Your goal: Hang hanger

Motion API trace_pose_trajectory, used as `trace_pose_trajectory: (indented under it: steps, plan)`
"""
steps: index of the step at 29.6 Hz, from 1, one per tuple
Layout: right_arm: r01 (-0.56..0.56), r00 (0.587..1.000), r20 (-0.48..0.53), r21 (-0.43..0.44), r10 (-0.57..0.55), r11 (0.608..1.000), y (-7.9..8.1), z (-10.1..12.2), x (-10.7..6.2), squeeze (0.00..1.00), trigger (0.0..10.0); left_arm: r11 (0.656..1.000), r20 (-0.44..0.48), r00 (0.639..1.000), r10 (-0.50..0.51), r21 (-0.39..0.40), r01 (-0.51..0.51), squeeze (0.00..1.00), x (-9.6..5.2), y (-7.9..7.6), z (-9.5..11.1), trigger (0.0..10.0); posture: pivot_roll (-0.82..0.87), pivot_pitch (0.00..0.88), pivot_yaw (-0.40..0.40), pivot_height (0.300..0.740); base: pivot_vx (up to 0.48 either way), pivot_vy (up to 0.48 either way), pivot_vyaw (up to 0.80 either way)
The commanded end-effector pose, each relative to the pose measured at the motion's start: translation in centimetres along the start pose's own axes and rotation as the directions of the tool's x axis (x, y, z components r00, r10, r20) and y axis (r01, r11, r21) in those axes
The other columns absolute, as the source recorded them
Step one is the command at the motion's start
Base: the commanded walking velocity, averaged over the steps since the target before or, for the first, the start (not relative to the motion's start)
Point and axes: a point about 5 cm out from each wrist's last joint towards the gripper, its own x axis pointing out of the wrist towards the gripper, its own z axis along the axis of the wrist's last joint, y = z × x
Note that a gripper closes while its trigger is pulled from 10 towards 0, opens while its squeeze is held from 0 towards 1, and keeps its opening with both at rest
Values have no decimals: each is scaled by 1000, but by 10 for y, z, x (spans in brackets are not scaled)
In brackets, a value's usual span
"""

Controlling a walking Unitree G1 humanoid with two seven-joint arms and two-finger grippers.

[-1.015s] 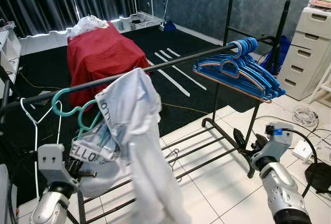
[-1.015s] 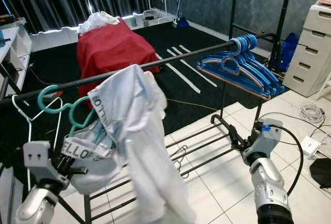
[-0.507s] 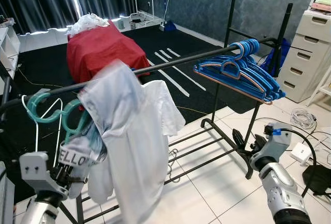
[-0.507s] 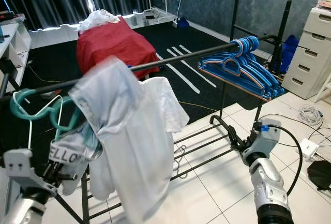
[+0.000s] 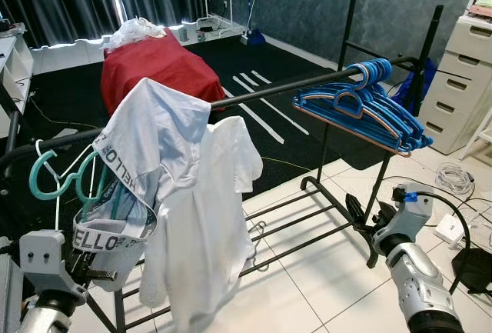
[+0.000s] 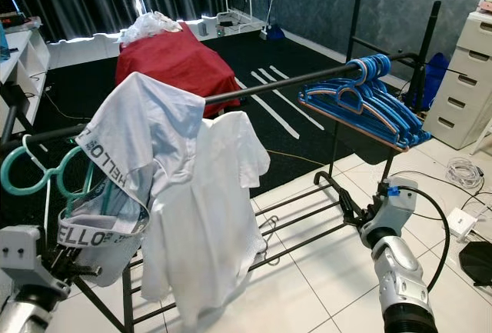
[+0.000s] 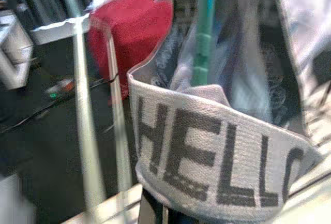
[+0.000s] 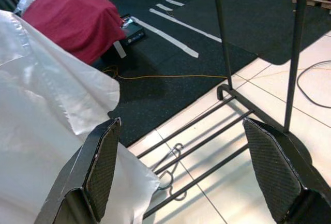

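On the black rail (image 5: 269, 92) of the clothes rack hangs a white shirt (image 5: 192, 194), draped over the rail beside a teal hanger (image 5: 58, 179) near the rail's left end. Below that end, the left gripper (image 5: 96, 275) sits beside the shirt's "HELLO" band (image 7: 217, 157); its jaws are closed. Blue hangers (image 5: 369, 102) bunch at the rail's right end. Below them, the right gripper (image 8: 181, 167) hovers over the tiled floor (image 5: 323, 264), jaws spread wide and holding nothing.
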Motion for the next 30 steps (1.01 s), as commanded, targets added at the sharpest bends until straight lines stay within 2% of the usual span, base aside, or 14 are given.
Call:
trace_pose_trajectory:
  steps: [1,3,4,6,8,10,15,22,23,24,25,27,29,30]
  plan:
    - [1,1000,-13,7,-1,1000,-1,-2,-1,0,10000,998,-29,999,31,56,-29,0,-4,10,-3,10000,-7,0,12,736,0,0,0]
    - [2,1000,-14,7,-2,1000,-1,-2,-1,0,10000,990,-64,998,9,142,0,0,-9,13,-6,10000,-5,0,12,736,0,0,0]
    - [2,1000,-14,7,-2,1000,-1,-2,-1,0,10000,990,-64,998,9,142,0,0,-9,13,-6,10000,-5,0,12,736,0,0,0]
    - [1,1000,-16,8,-1,1000,-1,-2,-1,0,10000,973,-81,993,-86,207,101,0,-11,3,-6,10000,0,0,6,736,0,0,0]
    - [1,1000,-16,8,-1,1000,-1,-2,-1,0,10000,973,-81,993,-86,207,101,0,-11,3,-6,10000,0,0,6,736,0,0,0]
    - [0,1000,-20,5,0,1000,-1,-2,0,0,10000,936,-107,970,-219,259,240,0,-14,-13,-6,10000,7,0,1,736,0,0,0]
    - [-1,1000,-23,3,1,1000,-2,-1,1,0,10000,907,-121,951,-286,285,309,0,-16,-21,-6,10000,17,6,-10,736,0,0,0]
    - [-5,999,-33,1,5,1000,-1,-2,2,0,10000,916,-123,956,-266,278,290,0,-12,-26,-5,10000,31,13,-22,736,0,0,0]
    - [-11,999,-33,5,11,1000,1,-1,3,0,10000,948,-102,976,-193,239,212,0,3,-31,0,10000,27,10,-22,736,0,0,0]
    - [-11,999,-33,5,11,1000,1,-1,3,0,10000,948,-102,976,-193,239,212,0,3,-31,0,10000,27,10,-22,736,0,0,0]
    - [-12,999,-29,7,12,1000,2,0,4,0,10000,962,-88,985,-151,218,167,0,15,-36,5,10000,21,8,-21,736,0,0,0]
    - [-13,1000,-27,8,13,1000,2,1,4,0,10000,969,-80,989,-126,205,140,0,22,-38,8,10000,21,8,-21,736,0,0,0]
    - [-13,1000,-27,8,13,1000,2,1,4,0,10000,969,-80,989,-126,205,140,0,22,-38,8,10000,21,8,-21,736,0,0,0]
    - [-13,1000,-21,6,13,1000,2,3,5,0,10000,976,-60,993,-104,187,113,0,32,-44,14,10000,7,5,-14,736,0,0,0]
